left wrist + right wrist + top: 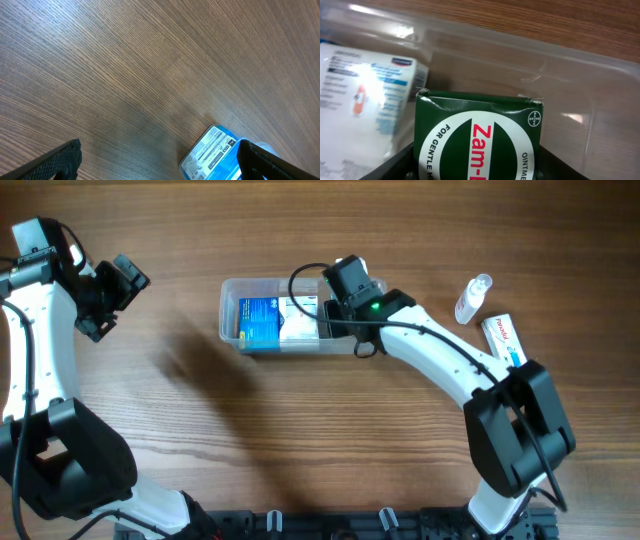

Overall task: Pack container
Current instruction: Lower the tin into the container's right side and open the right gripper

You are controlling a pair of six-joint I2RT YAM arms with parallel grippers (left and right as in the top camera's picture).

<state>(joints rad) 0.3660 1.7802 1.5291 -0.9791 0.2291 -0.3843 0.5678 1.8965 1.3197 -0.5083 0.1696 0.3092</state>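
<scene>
The clear plastic container (pixel 229 311) lies at mid-table, and its wall fills the right wrist view (pixel 560 65). Inside it are a blue box (pixel 260 321) and a white box (pixel 297 322). My right gripper (pixel 331 314) reaches into the container's right end. It is shut on a green Zam-Buk ointment box (pixel 477 135), held upright beside the white box (pixel 365 95). My left gripper (pixel 110 295) is open and empty, raised at the far left. In its wrist view its fingers (pixel 160 167) frame bare table, with another blue item (pixel 212 152) at the lower right.
A small clear bottle (pixel 473 298) and a white and red tube-shaped package (pixel 505 338) lie on the wooden table to the right of the container. The right arm stretches diagonally from the front right to the container.
</scene>
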